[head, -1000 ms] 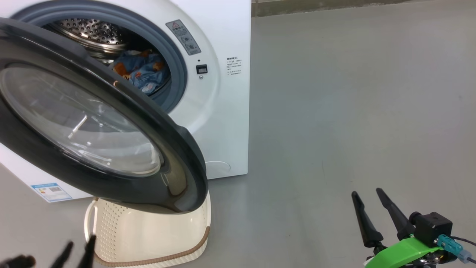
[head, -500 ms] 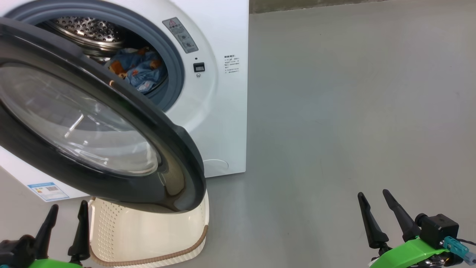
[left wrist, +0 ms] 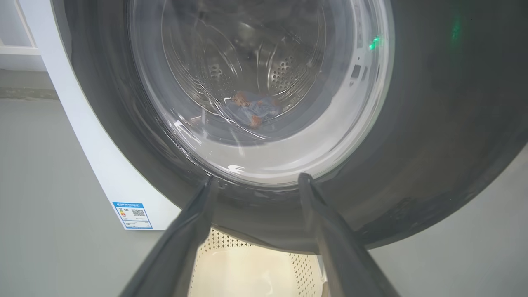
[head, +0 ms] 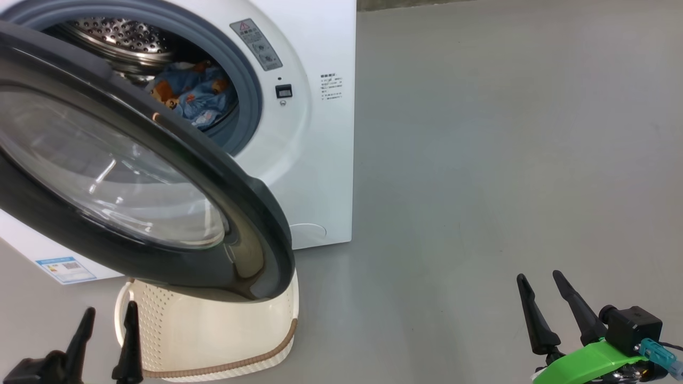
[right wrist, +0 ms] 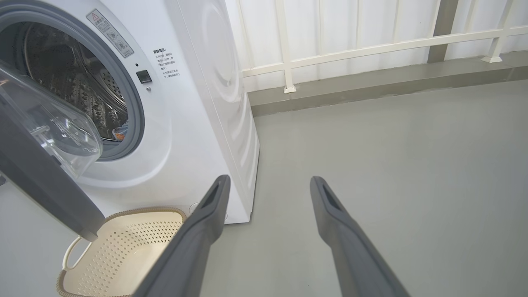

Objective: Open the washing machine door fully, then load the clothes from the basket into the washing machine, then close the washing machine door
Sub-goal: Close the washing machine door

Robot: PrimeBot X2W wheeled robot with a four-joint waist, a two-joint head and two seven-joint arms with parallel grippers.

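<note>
The washing machine [head: 320, 133] stands at the left, and the washing machine door [head: 133, 176] swings out partway over the basket [head: 213, 330]. The light-blue clothes [head: 195, 96] lie inside the steel drum. My left gripper [head: 110, 308] is open low at the left, just beside the basket's handle. In the left wrist view the left gripper [left wrist: 259, 179] is close under the door's black rim [left wrist: 433, 123], and the clothes [left wrist: 251, 109] show through the glass. My right gripper [head: 539, 275] is open and holds nothing over bare floor at the lower right. The basket [right wrist: 123, 247] looks empty inside.
Grey floor [head: 480, 160] stretches to the right of the machine. A white railing [right wrist: 371, 45] on a low kerb runs behind it. A small blue sticker [left wrist: 134, 214] sits low on the machine's front.
My left gripper has come up into the head view, then eased down and right beside the basket. The head view has shifted slightly. The right gripper has barely moved.
</note>
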